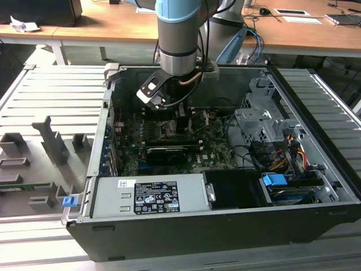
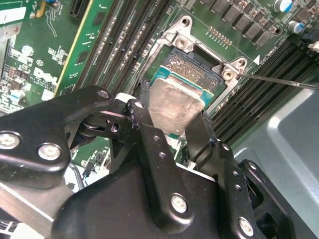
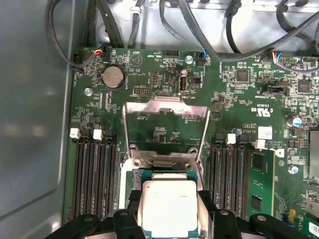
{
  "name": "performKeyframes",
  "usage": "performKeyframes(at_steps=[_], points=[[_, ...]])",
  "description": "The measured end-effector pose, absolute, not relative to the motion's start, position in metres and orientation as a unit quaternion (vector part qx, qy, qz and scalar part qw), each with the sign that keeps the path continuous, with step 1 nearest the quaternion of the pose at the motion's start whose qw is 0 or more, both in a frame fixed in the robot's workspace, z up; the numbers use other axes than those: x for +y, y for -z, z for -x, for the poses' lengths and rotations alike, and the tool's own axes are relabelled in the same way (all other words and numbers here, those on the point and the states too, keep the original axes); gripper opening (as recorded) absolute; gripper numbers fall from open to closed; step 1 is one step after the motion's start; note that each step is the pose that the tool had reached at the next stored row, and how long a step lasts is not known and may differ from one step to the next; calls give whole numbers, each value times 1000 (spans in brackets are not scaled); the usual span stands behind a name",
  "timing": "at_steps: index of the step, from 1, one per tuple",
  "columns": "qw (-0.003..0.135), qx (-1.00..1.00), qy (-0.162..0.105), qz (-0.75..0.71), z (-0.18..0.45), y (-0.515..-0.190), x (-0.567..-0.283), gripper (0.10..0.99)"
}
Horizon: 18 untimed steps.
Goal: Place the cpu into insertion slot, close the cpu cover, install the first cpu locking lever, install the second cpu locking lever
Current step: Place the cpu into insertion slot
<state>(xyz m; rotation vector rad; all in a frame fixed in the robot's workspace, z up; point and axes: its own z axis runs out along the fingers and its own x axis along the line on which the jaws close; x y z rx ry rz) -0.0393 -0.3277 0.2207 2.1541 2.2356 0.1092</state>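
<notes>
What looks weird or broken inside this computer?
Nothing looks broken. The cpu cover stands flipped up, so the insertion slot lies open. That fits the job: the jaws hold the cpu right at the slot.

The flat square metal cpu (image 3: 167, 206) is silver-grey on top, edged in green. The black metal pincer (image 2: 168, 114) carries silver screw heads (image 2: 179, 201). The printed motherboard (image 3: 239, 114) is dark green, its long memory slots (image 3: 94, 174) black. The thin metal cpu cover (image 3: 149, 105) frame is silver-grey.
</notes>
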Motion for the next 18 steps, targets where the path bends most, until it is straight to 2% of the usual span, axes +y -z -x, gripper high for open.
performKeyframes(at_steps=[18], points=[[19, 705, -34, -708, 47, -207, -323, 529]])
